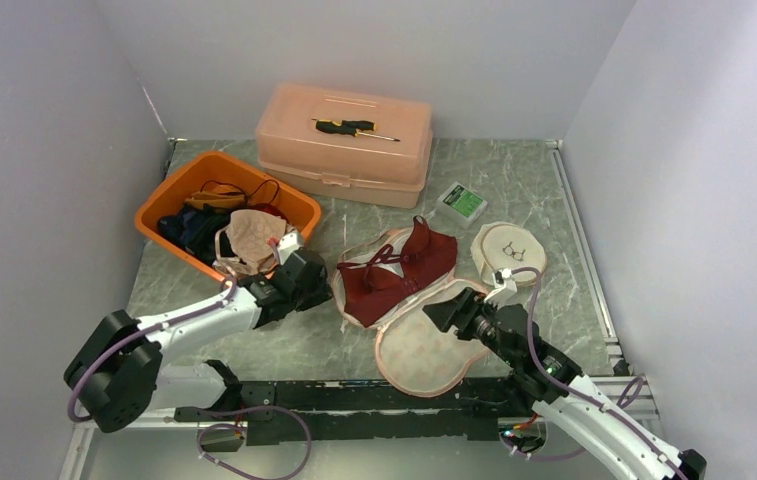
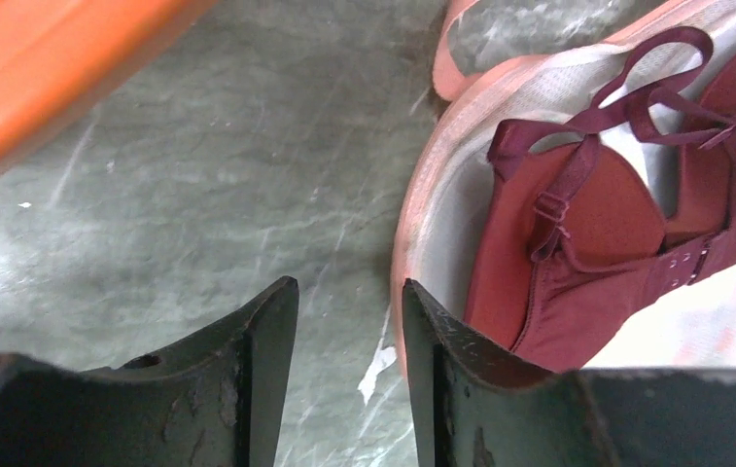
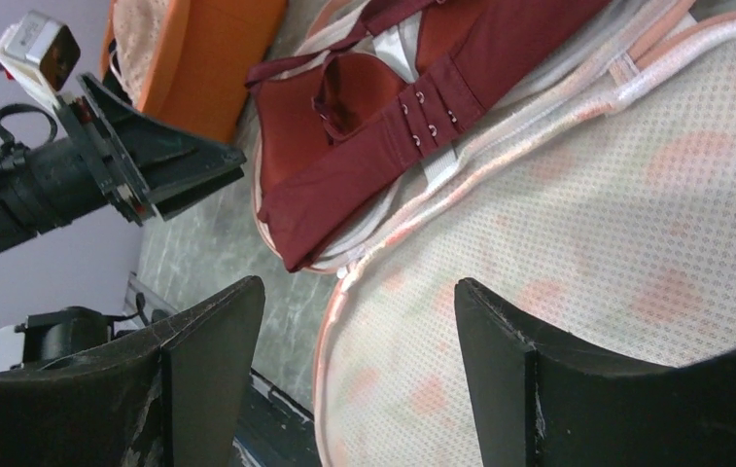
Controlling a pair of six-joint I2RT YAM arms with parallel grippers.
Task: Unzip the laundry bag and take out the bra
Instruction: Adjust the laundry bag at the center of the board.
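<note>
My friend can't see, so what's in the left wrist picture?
A dark red bra lies on the opened pink-edged laundry bag at the right. The left gripper sits at the bottom, its fingers apart and holding nothing, above the greenish table. An orange bin fills the top left corner.

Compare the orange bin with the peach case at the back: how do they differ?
The orange bin is open-topped and heaped with clothes; the peach case is lidded shut, with two screwdrivers lying on top. The bin is vivid orange, the case pale. Both are containers standing on the table.
</note>
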